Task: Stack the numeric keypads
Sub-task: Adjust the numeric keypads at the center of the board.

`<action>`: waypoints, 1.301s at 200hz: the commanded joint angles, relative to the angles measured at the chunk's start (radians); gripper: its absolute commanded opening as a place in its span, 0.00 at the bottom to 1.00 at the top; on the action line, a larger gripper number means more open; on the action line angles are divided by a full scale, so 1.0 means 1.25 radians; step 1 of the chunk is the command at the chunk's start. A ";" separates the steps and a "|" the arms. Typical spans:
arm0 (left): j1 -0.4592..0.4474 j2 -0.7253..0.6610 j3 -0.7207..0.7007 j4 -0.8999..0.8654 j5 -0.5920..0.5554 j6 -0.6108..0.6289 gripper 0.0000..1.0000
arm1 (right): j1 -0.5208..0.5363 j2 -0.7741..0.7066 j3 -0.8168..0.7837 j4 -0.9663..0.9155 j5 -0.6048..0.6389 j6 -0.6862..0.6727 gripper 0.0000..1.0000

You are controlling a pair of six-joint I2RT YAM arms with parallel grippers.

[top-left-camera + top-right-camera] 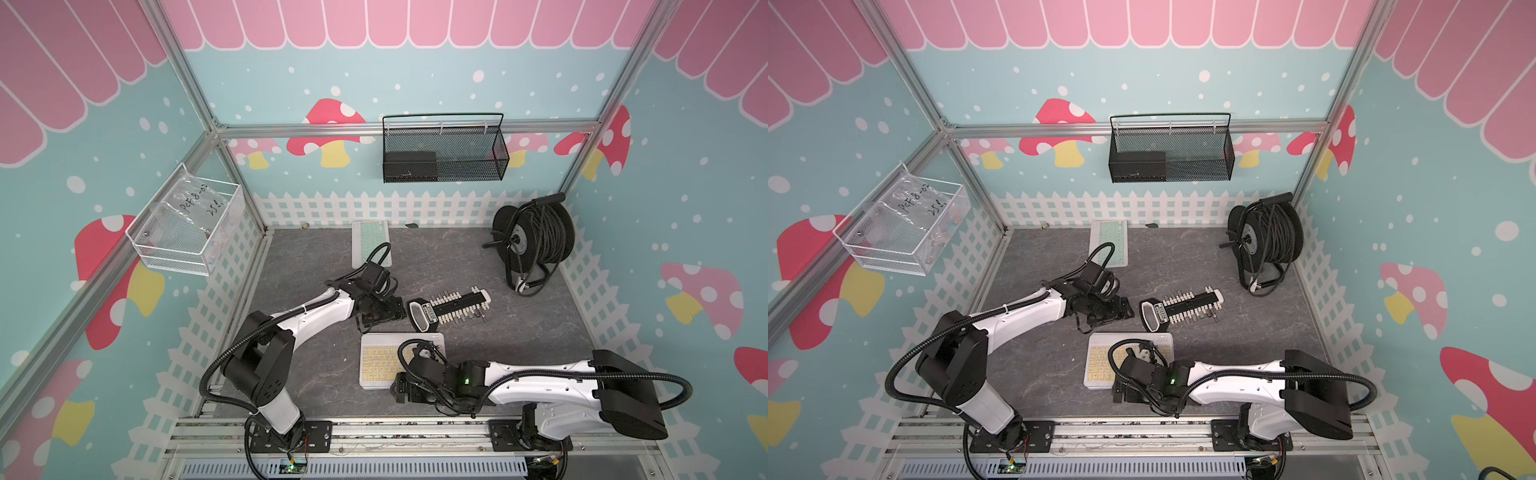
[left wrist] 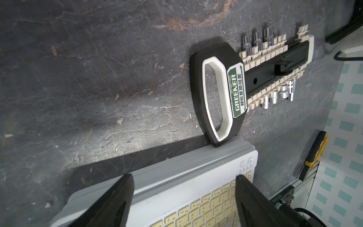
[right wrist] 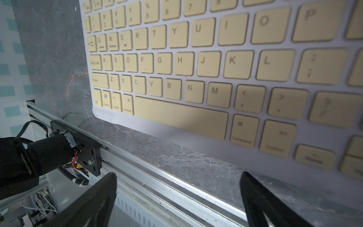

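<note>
yellow keypad [image 1: 382, 365] lies side to side, space bar [image 3: 180, 116] at the front; green keypad [image 1: 370, 241] runs front to back; left gripper [image 2: 184, 176] and right gripper [image 3: 178, 174] spread, empty

A black socket holder [image 1: 453, 307] with rows of pale pegs lies mid-desk [image 1: 478, 257], its white-lined handle pointing left; 3 chrome sockets [image 2: 257, 40] sit along one row. A black cable reel [image 1: 536, 237] stands far right. A black mesh basket [image 1: 444, 153] hangs on the far wall. On the left wall, a white wire basket [image 1: 187, 249] holds a clear bag [image 1: 195, 208].
</note>
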 commanded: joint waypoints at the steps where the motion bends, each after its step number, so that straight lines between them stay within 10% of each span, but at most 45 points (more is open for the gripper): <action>1: 0.003 0.017 0.013 0.006 0.020 0.002 0.83 | 0.007 0.016 -0.003 0.013 0.011 -0.001 0.99; 260: -0.012 0.039 0.036 -0.018 0.044 0.024 0.83 | 0.007 0.139 0.127 0.035 0.006 -0.106 1.00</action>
